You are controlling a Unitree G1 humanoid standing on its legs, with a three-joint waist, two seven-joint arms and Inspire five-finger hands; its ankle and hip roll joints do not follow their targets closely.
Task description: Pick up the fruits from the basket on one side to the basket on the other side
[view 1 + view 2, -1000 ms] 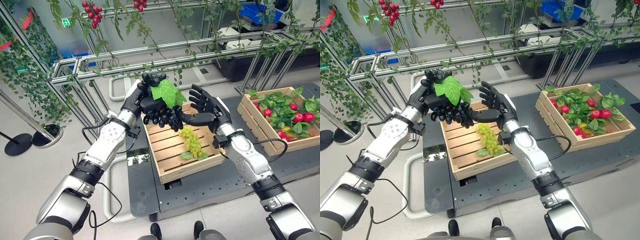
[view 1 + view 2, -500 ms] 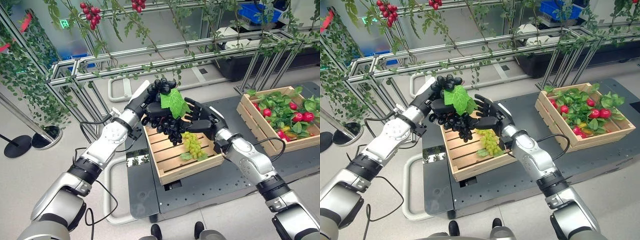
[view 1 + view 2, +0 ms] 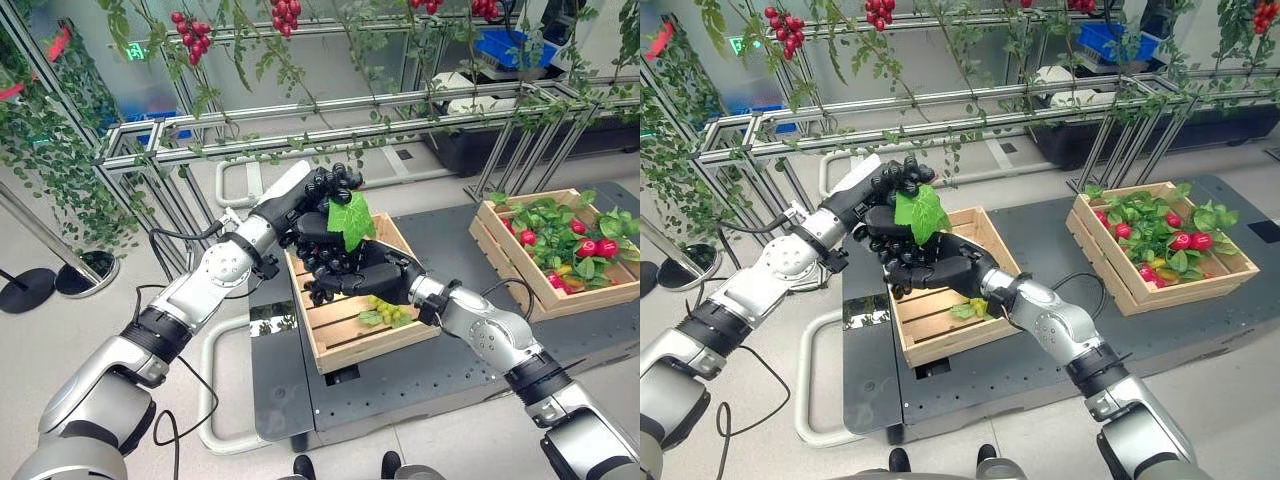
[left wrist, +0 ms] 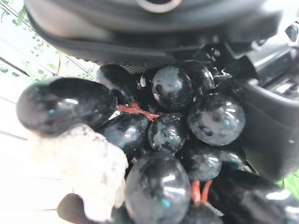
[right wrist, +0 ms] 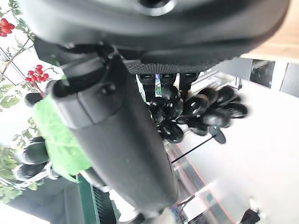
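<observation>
Overhead, the dark grapes [image 3: 335,262] hang above the near crate [image 3: 345,330] — a bunch with 1 green leaf [image 3: 350,218] on top. The left hand [image 3: 305,200] has its fingers curled round the upper part of the bunch, and its wrist view shows berries pressed against the palm. The right hand [image 3: 375,278] comes in from 4 o'clock and is just below the bunch with fingers still open near the lower berries, so only the left hand is clamped on it.

Green grapes [image 3: 388,312] lie in the near crate at its 4 o'clock corner. The far crate [image 3: 1110,268], at 3 o'clock and well apart on the dark table [image 3: 460,350], holds red fruit [image 3: 595,247] among leaves.

Handling, as a judgement: light, soft and lumpy, with smooth berries likely to slip or pop off the thin red stems [image 4: 135,109] if squeezed. Best taken at the stem end under the leaf, with a palm supporting the hanging mass — a hard pinch on loose berries risks shedding them.
</observation>
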